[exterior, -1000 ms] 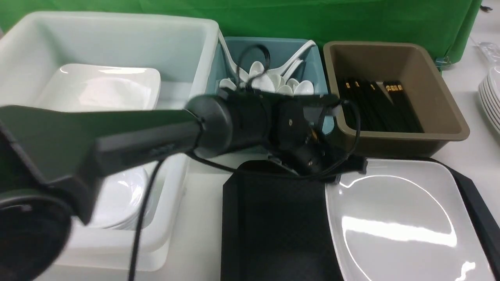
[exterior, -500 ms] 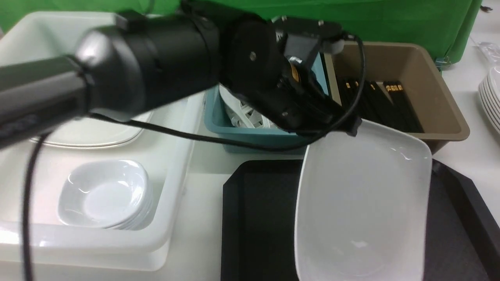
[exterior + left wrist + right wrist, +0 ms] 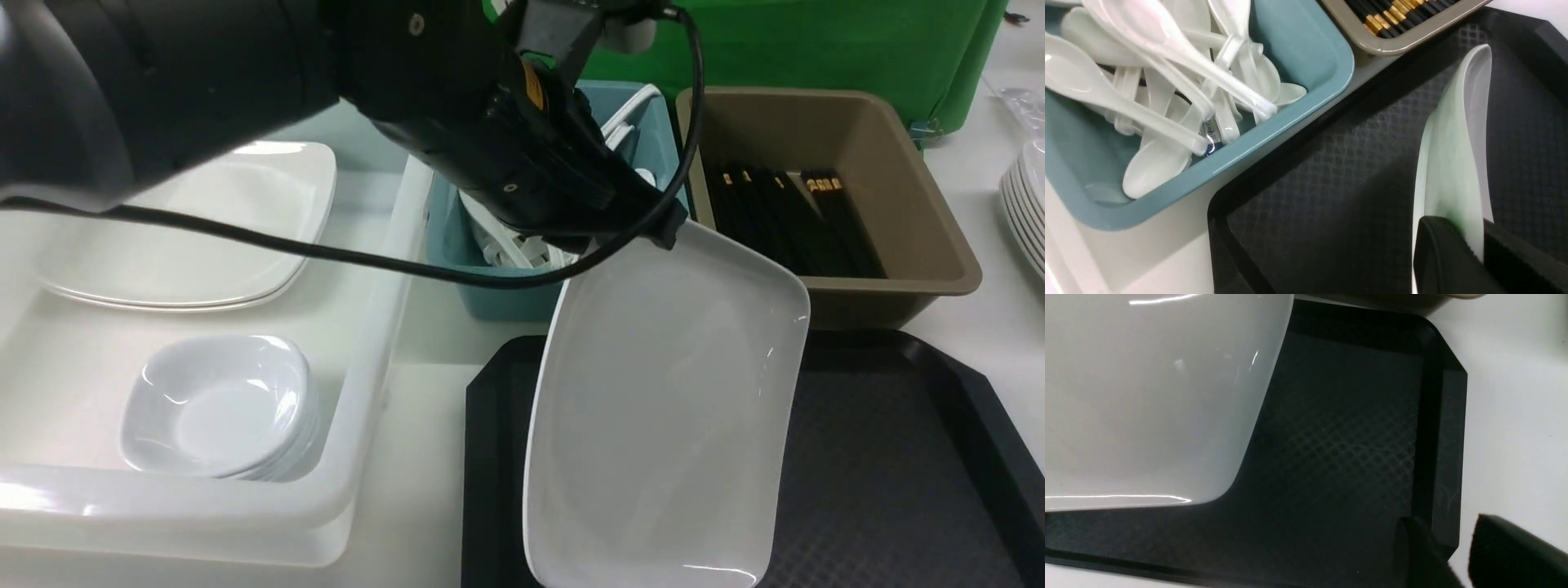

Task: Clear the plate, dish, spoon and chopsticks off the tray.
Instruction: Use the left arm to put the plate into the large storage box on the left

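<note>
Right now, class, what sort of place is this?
Probably a canteen dish-sorting station: spoons in a teal bin, chopsticks in a brown tub, plates in a white tub, beside a tray.

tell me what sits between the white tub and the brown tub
A teal bin holding white spoons sits there. It shows in the front view and, closer up, in the left wrist view.

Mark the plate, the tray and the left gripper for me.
plate [image 3: 669, 408]: front view, middle of its white surface.
tray [image 3: 890, 465]: front view, bare textured floor right of the plate.
left gripper [image 3: 1481, 232]: left wrist view, between fingertips pinching the plate's rim.
</note>
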Robot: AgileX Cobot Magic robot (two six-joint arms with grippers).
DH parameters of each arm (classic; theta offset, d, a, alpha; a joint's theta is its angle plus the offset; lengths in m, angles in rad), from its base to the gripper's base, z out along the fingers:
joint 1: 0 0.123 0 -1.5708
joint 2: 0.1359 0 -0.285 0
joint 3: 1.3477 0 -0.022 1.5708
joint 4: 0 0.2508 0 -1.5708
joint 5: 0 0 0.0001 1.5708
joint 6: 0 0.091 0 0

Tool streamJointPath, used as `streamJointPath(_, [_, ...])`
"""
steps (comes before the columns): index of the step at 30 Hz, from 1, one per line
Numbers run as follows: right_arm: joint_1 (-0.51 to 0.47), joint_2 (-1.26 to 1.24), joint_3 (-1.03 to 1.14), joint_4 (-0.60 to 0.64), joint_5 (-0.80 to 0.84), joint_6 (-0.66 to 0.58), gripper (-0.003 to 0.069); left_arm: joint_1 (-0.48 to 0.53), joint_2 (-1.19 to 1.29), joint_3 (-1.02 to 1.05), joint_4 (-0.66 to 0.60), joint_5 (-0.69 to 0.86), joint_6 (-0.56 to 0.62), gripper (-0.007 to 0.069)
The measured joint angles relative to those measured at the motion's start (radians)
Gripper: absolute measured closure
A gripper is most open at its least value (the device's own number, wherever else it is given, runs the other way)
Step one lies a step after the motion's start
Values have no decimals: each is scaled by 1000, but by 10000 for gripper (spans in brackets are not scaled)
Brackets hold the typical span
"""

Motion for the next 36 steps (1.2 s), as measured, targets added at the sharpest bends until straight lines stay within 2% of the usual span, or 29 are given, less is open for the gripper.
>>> streamJointPath(13, [0,0,0,0,1,0,419,3,-26,-85,14,34,8,603])
streamJointPath(20, [0,0,0,0,1,-1,419,103,-65,-170,2,71,8,603])
streamJointPath(23, [0,0,0,0,1,-3,419,245,-109,-174,-60,82,19,603])
streamJointPath(28, [0,0,0,0,0,-3,419,518,-182,-174,-241,83,98,603])
streamJointPath(30, [0,0,0,0,0,-3,419,687,-203,-174,-357,83,143,603])
streamJointPath(31, [0,0,0,0,0,-3,419,745,-206,-174,-397,84,160,603])
streamJointPath(32, [0,0,0,0,0,-3,419,759,-208,-174,-416,84,169,603])
streamJointPath(34, [0,0,0,0,0,-2,419,936,-210,-169,-529,83,222,603])
streamJointPath(36, [0,0,0,0,-1,-2,419,1043,-212,-139,-615,65,255,602])
